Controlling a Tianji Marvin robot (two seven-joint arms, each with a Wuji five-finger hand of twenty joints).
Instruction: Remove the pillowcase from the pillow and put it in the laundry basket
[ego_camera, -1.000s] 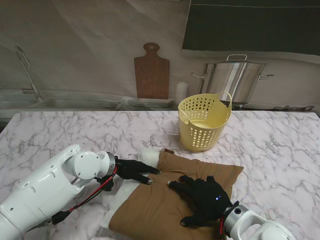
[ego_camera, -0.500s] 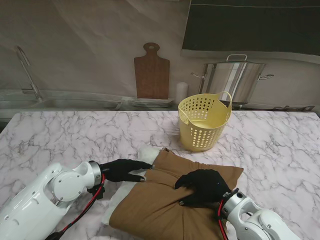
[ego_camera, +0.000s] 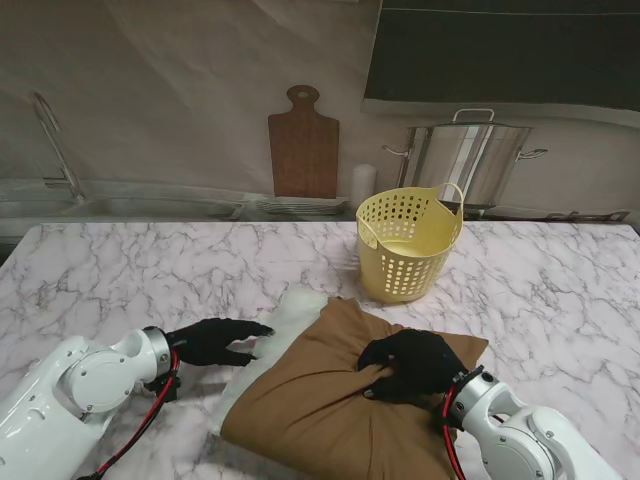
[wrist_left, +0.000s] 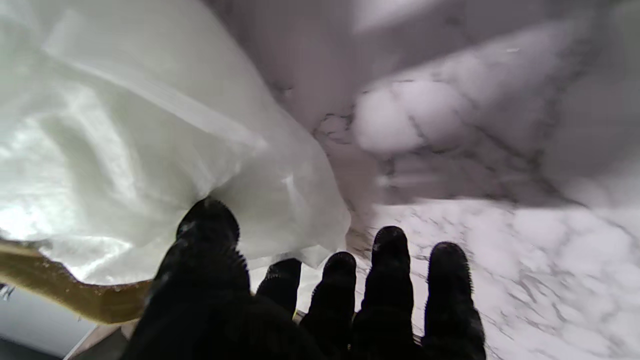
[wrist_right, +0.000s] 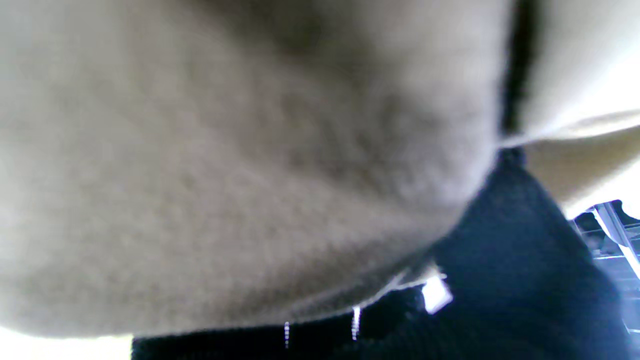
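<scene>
Task is early-to-mid, as I judge it: the pillowcase (ego_camera: 330, 400) (brown) covers most of the pillow (ego_camera: 285, 315), w/ only a white strip of pillow poking out on the side away from the laundry basket (ego_camera: 408, 243). Nothing is in the basket yet as far as its open top shows. Left to do: pull the case fully off, carry it to the basket, drop it in.

Right hand (ego_camera: 410, 365) sits on top of the pillowcase, on the side nearer to me from the basket, fingers curled into a bunch of brown cloth, so it's gripping the case. Left hand (ego_camera: 213, 341) is at the exposed white end, well apart from the basket; the left wrist view shows the thumb (wrist_left: 207, 240) pressed against the white pillow (wrist_left: 150, 140), w/ the other fingers out past its edge, but the hand is open, not pinching the pillow.

The pillow + case lie on the marble table (ego_camera: 120, 270), just beside the basket on the side nearer to me; whether the case's far corner touches the basket, can't tell.

Hard to make out:
- right wrist view is nearly all blurred cloth (wrist_right: 225, 175) & dark glove, no finger detail
- the case's opening edge is only partly seen, as a brown hem (wrist_left: 70, 295) in the left wrist view
- near edge of the pillow is cut off by the stand view's frame & the right arm
- basket's inside bottom is mostly hidden by its wall
</scene>
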